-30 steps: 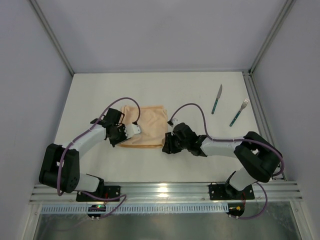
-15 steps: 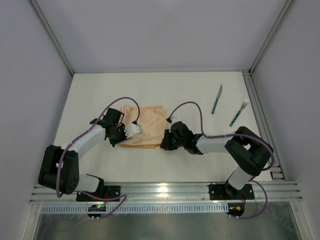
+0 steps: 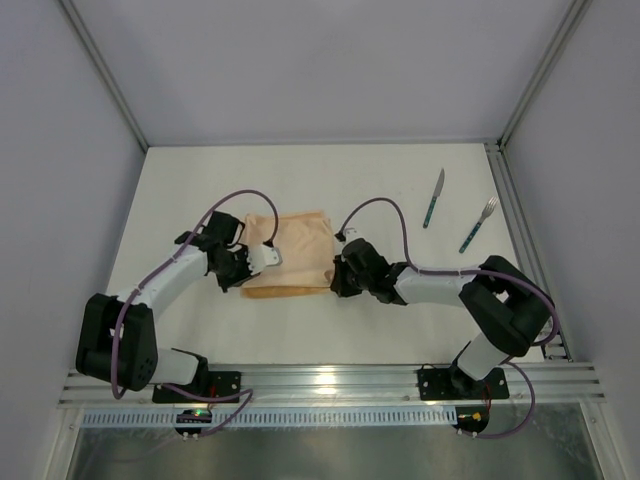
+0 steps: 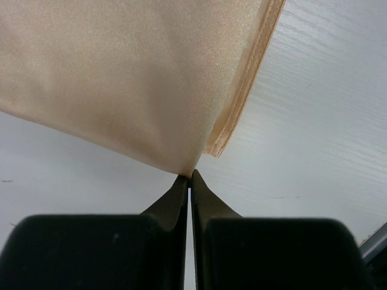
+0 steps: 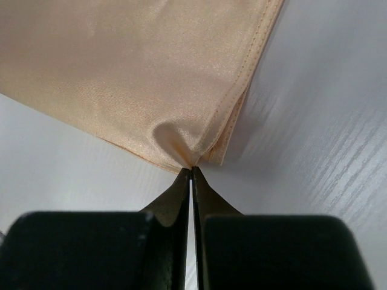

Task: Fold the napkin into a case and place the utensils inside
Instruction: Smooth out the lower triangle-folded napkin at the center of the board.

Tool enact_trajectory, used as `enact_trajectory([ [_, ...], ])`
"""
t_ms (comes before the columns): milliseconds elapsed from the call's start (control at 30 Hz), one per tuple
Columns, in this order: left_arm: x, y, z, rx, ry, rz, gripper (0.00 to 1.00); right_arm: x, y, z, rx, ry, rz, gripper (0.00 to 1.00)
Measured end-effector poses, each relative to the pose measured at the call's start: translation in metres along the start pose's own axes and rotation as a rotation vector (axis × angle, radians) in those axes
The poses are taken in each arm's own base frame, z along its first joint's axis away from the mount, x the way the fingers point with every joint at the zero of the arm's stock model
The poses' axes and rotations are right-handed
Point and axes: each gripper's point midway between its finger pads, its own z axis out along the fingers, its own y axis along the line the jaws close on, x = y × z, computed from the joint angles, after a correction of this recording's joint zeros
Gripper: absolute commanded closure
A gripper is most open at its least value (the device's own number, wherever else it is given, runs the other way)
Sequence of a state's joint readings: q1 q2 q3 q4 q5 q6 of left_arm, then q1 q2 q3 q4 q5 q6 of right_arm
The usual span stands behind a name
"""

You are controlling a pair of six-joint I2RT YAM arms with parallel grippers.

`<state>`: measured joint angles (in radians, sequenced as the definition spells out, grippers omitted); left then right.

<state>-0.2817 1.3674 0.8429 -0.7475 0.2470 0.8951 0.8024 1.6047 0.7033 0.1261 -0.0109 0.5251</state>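
Observation:
The peach-orange napkin (image 3: 292, 252) lies folded double as a flat rectangle in the middle of the table; no case is in view. My left gripper (image 3: 247, 280) is shut on its near-left corner, and the left wrist view shows the tips (image 4: 190, 175) pinching the cloth (image 4: 139, 78). My right gripper (image 3: 334, 278) is shut on the near-right corner, where the fabric (image 5: 133, 66) puckers at the tips (image 5: 191, 169). The utensils lie apart at the far right: a teal-handled knife (image 3: 433, 198) and fork (image 3: 478, 225).
A metal rail (image 3: 515, 220) runs along the table's right edge just past the fork. Grey walls close in the left, right and back. Both arms' purple cables (image 3: 385, 215) loop above the cloth's sides.
The right gripper slid in to the napkin's near-right corner and closed on it, puckering the cloth. The left gripper stayed shut on its corner and barely shifted.

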Motion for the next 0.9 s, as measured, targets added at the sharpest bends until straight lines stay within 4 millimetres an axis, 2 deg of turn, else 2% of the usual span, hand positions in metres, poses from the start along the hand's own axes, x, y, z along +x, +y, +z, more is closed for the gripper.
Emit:
enact_trajectory([
  [167, 0.003, -0.009, 0.002, 0.043, 0.002, 0.023, 1.0, -0.003, -0.004, -0.004, 0.027, 0.013, -0.053, 0.96],
  [400, 0.007, -0.024, 0.007, 0.098, -0.006, 0.024, 1.0, 0.002, -0.005, -0.006, 0.031, 0.044, -0.067, 0.96],
  [500, 0.01, -0.029, 0.009, 0.118, -0.002, 0.019, 1.0, 0.004, -0.004, -0.006, 0.026, 0.052, -0.067, 0.83],
  [533, 0.012, -0.031, 0.01, 0.123, 0.004, 0.017, 1.0, 0.005, -0.004, -0.007, 0.025, 0.058, -0.068, 0.74],
  [667, 0.02, -0.039, 0.015, 0.147, 0.032, 0.012, 0.96, 0.01, -0.006, -0.01, 0.025, 0.083, -0.08, 0.64],
  [800, 0.026, -0.045, 0.018, 0.161, 0.056, 0.016, 0.93, 0.011, -0.006, -0.023, 0.021, 0.1, -0.104, 0.63],
  [900, 0.029, -0.044, 0.019, 0.156, 0.069, 0.018, 0.9, 0.002, 0.0, -0.037, 0.006, 0.086, -0.127, 0.63],
])
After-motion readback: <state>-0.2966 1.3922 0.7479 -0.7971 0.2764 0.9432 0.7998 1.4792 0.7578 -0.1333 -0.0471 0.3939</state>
